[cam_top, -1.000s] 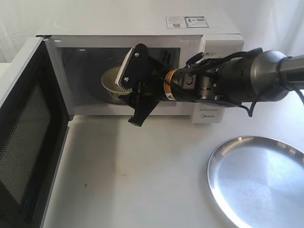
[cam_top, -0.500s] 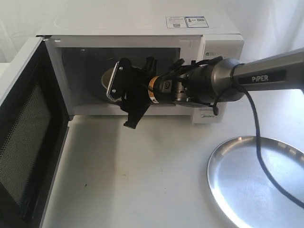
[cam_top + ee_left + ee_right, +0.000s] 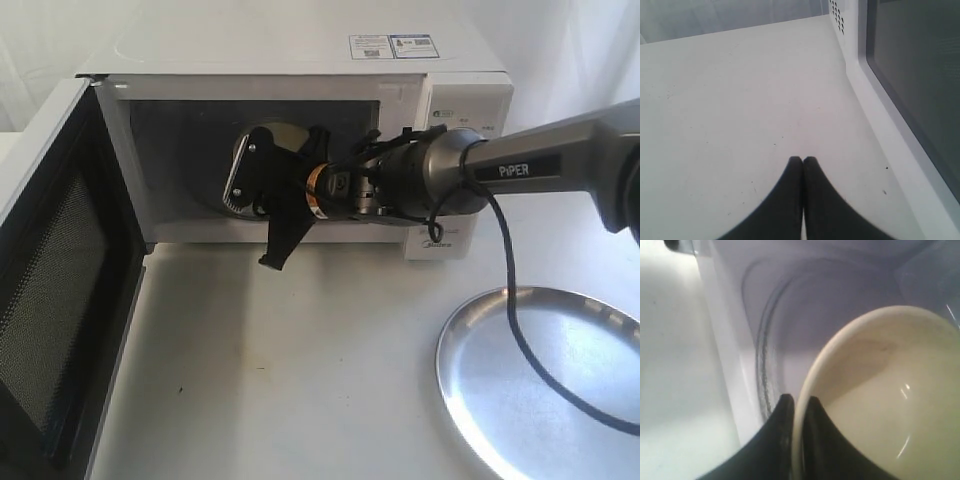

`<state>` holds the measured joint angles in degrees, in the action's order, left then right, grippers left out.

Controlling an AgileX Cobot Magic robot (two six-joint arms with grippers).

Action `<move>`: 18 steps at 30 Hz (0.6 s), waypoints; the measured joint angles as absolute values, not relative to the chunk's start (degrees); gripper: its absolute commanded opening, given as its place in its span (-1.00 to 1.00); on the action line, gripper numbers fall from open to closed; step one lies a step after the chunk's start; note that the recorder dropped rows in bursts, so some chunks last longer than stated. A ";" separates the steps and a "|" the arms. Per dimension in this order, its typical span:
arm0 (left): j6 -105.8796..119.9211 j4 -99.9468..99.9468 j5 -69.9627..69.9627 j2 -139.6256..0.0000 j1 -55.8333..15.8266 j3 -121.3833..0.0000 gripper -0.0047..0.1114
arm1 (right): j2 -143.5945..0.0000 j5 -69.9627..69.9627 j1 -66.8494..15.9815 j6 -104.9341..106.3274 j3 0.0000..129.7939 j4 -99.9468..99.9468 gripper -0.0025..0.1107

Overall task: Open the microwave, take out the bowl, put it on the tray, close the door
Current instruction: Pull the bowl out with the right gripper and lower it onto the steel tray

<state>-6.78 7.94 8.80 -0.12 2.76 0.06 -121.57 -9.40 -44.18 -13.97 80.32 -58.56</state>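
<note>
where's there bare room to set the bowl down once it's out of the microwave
The tray is bare all over. The table is also free between the open door and the tray, in front of the microwave. It is crowded in the microwave's mouth, where the right pincer straddles the bowl's rim.

Lighting: bright, diffuse; white table (image 3: 300, 380) nearly overexposed. Tray (image 3: 560, 380) shows soft glare. Microwave (image 3: 300, 45) cavity dim. Right wrist view: bowl (image 3: 880, 405) blurred, small highlights.
</note>
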 measured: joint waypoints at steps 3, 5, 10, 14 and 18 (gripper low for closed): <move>-6.78 7.94 8.80 -0.12 2.76 0.06 -0.92 | -120.05 -12.59 -45.59 -15.56 78.53 -58.56 -0.96; -6.78 7.94 8.80 -0.12 2.76 0.06 -0.92 | -117.97 -14.38 -47.31 -17.34 76.65 -58.56 -0.96; -6.78 7.94 8.80 -0.12 2.76 0.06 -0.92 | -108.36 -9.85 -52.46 -28.24 67.54 -58.69 -0.96; -6.78 7.94 8.80 -0.12 2.76 0.06 -0.92 | -99.55 -2.85 -55.58 -31.83 56.34 -58.69 -0.96; -6.78 7.94 8.80 -0.12 2.76 0.06 -0.92 | -90.25 3.64 -57.79 -40.39 43.26 -57.31 -0.96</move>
